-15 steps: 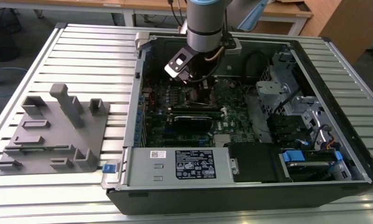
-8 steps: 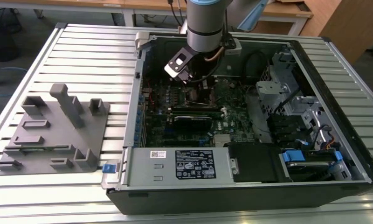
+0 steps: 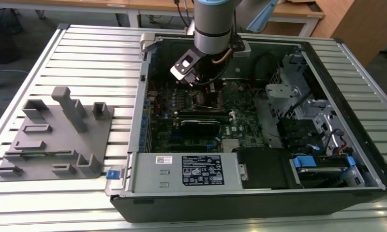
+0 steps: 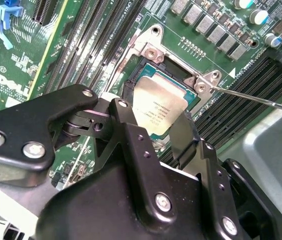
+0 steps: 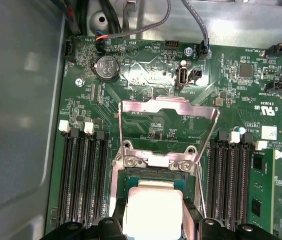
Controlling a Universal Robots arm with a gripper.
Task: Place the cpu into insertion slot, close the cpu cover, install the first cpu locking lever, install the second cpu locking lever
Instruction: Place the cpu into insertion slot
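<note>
— how far along are you getting?

— i'm working on the very first step. i'm holding the cpu [image 4: 158, 102] right over the insertion slot [image 4: 130, 85], down inside the open computer case [image 3: 245, 208] that is lying on the bench [image 3: 83, 53]. in both wrist views the chip is lining up squarely within the slot's outline. i'm not able to tell whether it is resting in the socket or hanging just above it, so i'm not counting it as placed

— and the other steps?

— none of them is showing as done. in the first wrist view the cpu cover [image 5: 168, 104] is standing raised on its hinge, with the green board [image 5: 145, 75] showing through its window. in the second wrist view one locking lever [image 4: 260, 98] is sticking out free beside the socket as a thin rod, not hooked down. so i'm judging that seating the chip, closing the cover and installing both levers are all waiting to be done

— what is your claw doing?

— my claw [image 4: 155, 120] is gripping the chip. its fingers [image 4: 184, 135] are pressing in on two opposite edges, so it is standing open no wider than the chip itself. it's carrying nothing else, and it isn't touching the cover or the lever
</note>
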